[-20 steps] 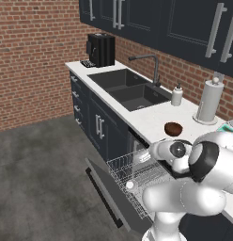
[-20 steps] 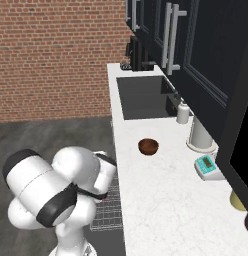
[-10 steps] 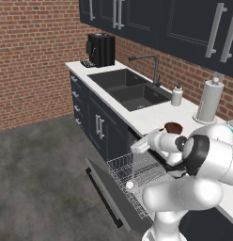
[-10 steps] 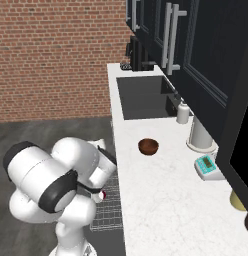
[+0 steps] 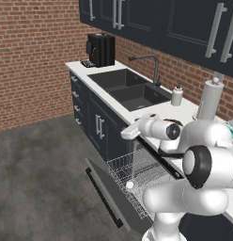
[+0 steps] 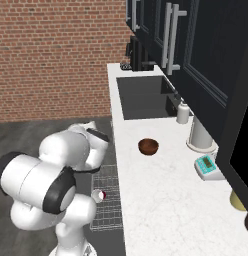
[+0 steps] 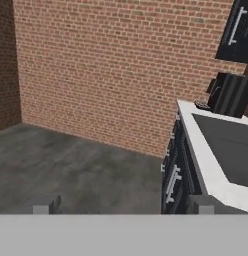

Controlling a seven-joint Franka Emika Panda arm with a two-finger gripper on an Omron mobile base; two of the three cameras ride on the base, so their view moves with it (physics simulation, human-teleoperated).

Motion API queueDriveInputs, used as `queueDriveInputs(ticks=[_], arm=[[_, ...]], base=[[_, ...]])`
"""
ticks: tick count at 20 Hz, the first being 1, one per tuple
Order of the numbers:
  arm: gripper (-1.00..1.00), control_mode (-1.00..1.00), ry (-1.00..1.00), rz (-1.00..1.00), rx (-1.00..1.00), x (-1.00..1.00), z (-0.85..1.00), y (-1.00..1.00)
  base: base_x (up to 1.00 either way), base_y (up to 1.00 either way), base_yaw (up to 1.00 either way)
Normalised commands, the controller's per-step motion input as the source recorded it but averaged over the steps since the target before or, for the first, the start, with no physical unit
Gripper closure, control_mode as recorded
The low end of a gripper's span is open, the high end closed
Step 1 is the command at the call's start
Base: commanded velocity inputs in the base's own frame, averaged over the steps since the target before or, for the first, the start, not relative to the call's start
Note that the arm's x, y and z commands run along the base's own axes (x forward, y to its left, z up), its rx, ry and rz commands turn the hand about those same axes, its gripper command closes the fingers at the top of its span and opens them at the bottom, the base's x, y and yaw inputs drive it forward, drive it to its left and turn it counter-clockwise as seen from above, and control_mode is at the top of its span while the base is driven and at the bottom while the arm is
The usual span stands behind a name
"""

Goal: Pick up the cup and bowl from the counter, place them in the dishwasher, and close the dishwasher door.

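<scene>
The cup lies in the dishwasher rack; the bowl sits mid-desk. The tool, wide and empty, should swing round above the bowl before descending.

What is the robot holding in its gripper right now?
Nothing. The gripper is open, with floor and brick wall between its fingertips. The cup sits in the dishwasher rack; the bowl sits on the counter.
</scene>
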Motion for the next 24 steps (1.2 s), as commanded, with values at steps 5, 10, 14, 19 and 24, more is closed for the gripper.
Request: queueDriveInputs(ticks=[5, 10, 14, 19, 24], arm=[[-1.00, -1.00, -0.05, 0.00, -0.06, 0.29, 1.00, 0.21], [-1.00, -1.00, -0.01, 0.00, -0.12, 0.20, 1.00, 0.04], [-1.00, -1.00, 0.00, 0.00, -0.20, 0.17, 1.00, 0.00], [-1.00, -1.00, 0.06, 0.00, -0.22, 0.08, 1.00, 0.00], [-1.00, -1.00, 0.15, 0.00, -0.23, 0.00, 1.00, 0.00]], base=[[0.00, 0.00, 0.00], [0.00, 0.00, 0.00], [0.00, 0.00, 0.00], [0.00, 0.00, 0.00], [0.00, 0.00, 0.00]])
